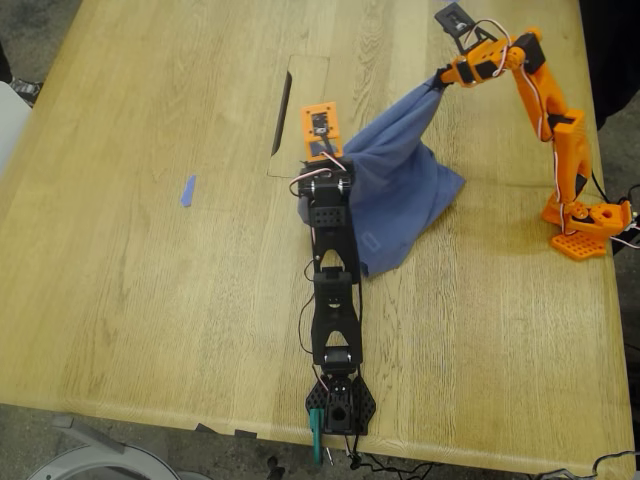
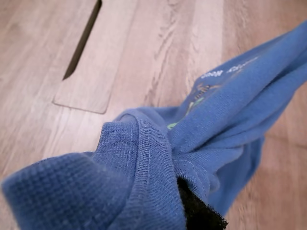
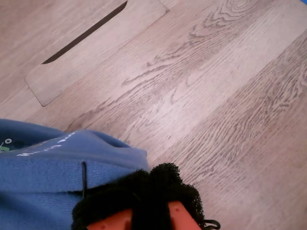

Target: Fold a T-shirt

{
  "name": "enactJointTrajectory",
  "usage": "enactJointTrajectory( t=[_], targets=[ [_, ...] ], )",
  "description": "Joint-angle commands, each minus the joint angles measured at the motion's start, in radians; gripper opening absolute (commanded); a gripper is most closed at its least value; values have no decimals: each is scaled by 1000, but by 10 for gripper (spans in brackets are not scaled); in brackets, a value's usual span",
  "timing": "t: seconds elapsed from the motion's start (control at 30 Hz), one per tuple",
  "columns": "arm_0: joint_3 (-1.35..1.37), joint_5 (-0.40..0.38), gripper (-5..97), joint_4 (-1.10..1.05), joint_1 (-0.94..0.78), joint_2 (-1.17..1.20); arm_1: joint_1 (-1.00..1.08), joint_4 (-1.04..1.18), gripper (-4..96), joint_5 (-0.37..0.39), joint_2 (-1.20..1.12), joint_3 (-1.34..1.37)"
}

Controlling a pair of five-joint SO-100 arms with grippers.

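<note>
In the exterior view, the T-shirt [image 1: 400, 190] hangs bunched and off the wooden table [image 1: 150, 280] at two points, its lower part resting right of centre. My first gripper [image 1: 330, 158], on the black arm, is clamped on one end. My second gripper [image 1: 440, 82], on the orange arm, pinches the high end near the far edge. The cloth is slack between them, so there is still room to pull further apart. The table is bare and wide to the exterior view's left, apart from a blue tape scrap [image 1: 187, 190] and a cable slot [image 1: 282, 112]. The far and right edges are close to the orange arm.

In the first wrist view, the ribbed collar of the T-shirt [image 2: 144, 182] is wadded at the closed jaws, and the print [image 2: 196, 98] is creased. Laid down like this, the shirt would probably land crumpled, not flat.

In the second wrist view, a broad fold of the T-shirt [image 3: 48, 177] sits by the black pad [image 3: 144, 191]. That hold looks shallow and might slip. Open wood lies ahead.
</note>
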Motion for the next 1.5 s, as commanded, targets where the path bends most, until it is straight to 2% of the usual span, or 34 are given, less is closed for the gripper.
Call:
enactJointTrajectory(
  t=[0.0, 0.1, 0.4, 0.53, 0.77, 0.97, 1.1, 1.23, 1.3, 1.4, 1.47],
  targets=[
    [89, -15, -2, 57, 51, 267, -29, 3, 1, 15, 201, 198],
    [186, -21, -2, 57, 80, 322, -52, -14, 1, 21, 347, 431],
    [736, -35, -2, 43, 143, 632, -120, -209, 1, 40, 727, 1085],
    [1154, -40, -2, -190, 129, 805, -123, -345, 1, 40, 818, 1312],
    [1582, -37, -1, -511, 184, 959, -135, -537, 1, 49, 974, 1654],
    [1804, -37, -1, -672, 293, 1025, -146, -666, 1, 46, 1086, 1891],
    [1901, -37, 2, -706, 368, 1066, -179, -723, 1, 51, 1115, 1979],
    [2003, -40, 150, -738, 439, 1126, -202, -781, 27, 69, 1149, 2071],
    [2036, -63, 261, -739, 457, 1149, -190, -793, 44, 72, 1146, 2083],
    [2057, -71, 416, -736, 471, 1170, -167, -785, 178, 64, 1144, 2091],
    [2054, -89, 478, -732, 472, 1177, -166, -776, 229, 69, 1147, 2082]
  ],
)
